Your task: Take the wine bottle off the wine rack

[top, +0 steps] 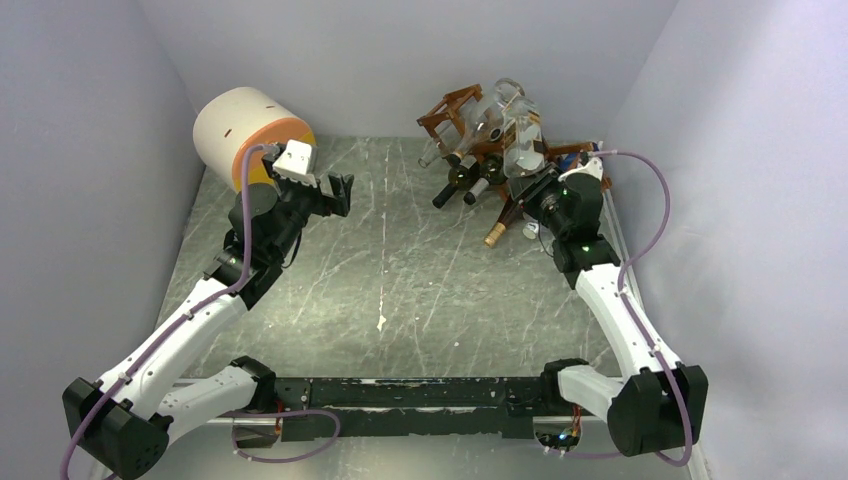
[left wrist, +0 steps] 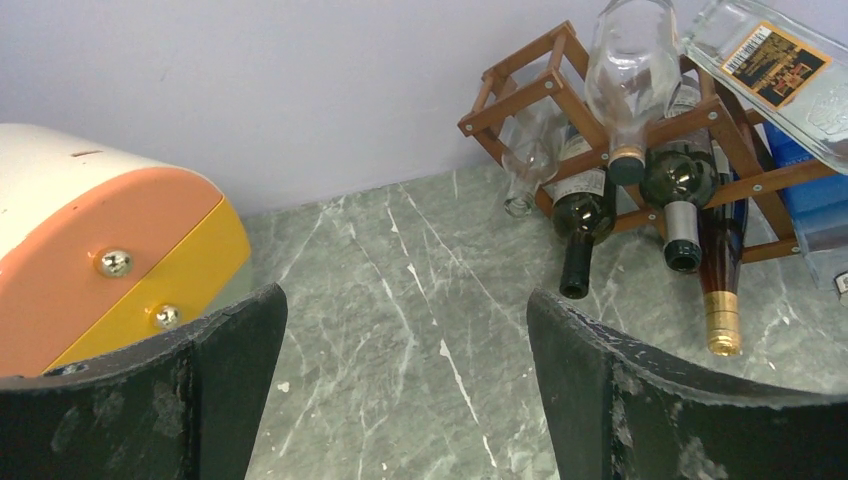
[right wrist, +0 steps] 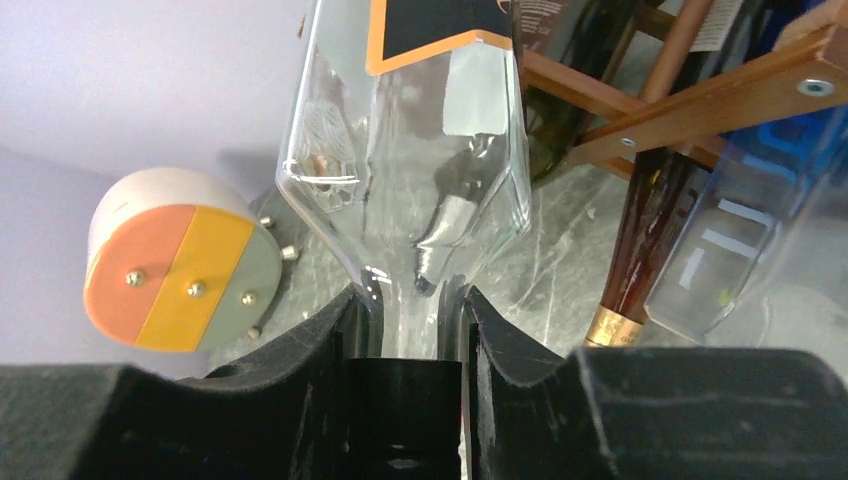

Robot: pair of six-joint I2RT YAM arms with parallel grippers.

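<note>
The wine rack [top: 452, 108], a reddish-brown lattice, stands at the back right with several bottles in it. My right gripper [right wrist: 412, 295] is shut on the neck of a clear glass wine bottle [right wrist: 410, 150] with a black and orange label. In the top view this bottle [top: 524, 150] lies tilted over the rack's right side, above my right gripper [top: 537, 186]. The left wrist view shows its labelled body [left wrist: 770, 70] above the rack [left wrist: 545, 85]. My left gripper [top: 340, 194] hangs open over the bare table on the left, holding nothing [left wrist: 405, 310].
A white-and-orange cylinder [top: 245, 130] lies at the back left, close behind the left gripper. Dark bottles [top: 455, 182] and an amber bottle with gold foil [top: 497, 232] poke out of the rack toward the table. A blue object [left wrist: 810, 200] sits beside the rack. Walls enclose three sides.
</note>
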